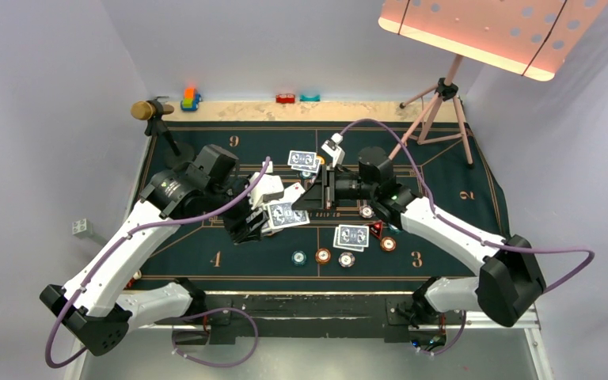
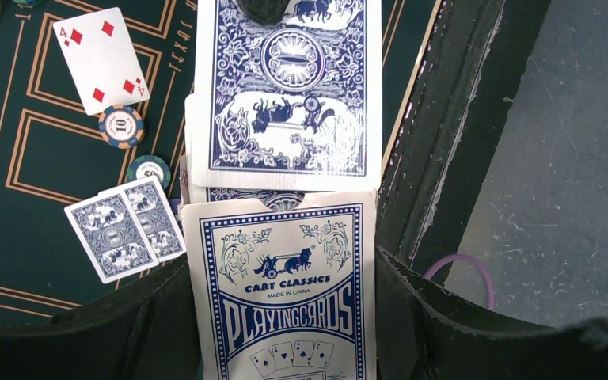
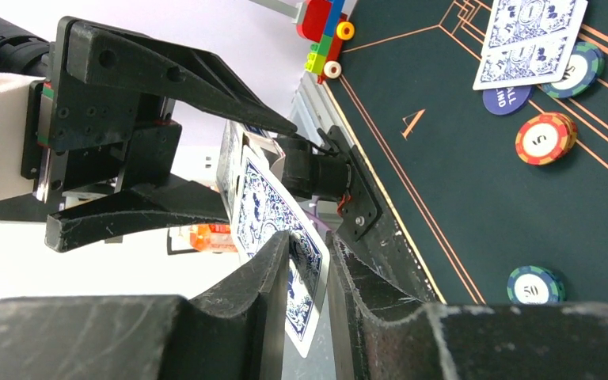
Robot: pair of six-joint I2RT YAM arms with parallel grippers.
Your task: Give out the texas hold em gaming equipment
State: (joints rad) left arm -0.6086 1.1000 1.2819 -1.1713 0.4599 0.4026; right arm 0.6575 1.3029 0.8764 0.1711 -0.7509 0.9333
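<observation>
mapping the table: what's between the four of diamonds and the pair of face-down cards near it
An orange chip and a teal chip, shown in the left wrist view.

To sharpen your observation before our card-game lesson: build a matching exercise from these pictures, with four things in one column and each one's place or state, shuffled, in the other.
Things:
1 card box
2 four of diamonds
3 microphone
4 single blue-backed card

Places or states:
A face up on the mat
B between the fingers of the right gripper
C at the mat's far left corner
D held by the left gripper

Pairs: 1-D, 2-A, 3-C, 4-B
</observation>
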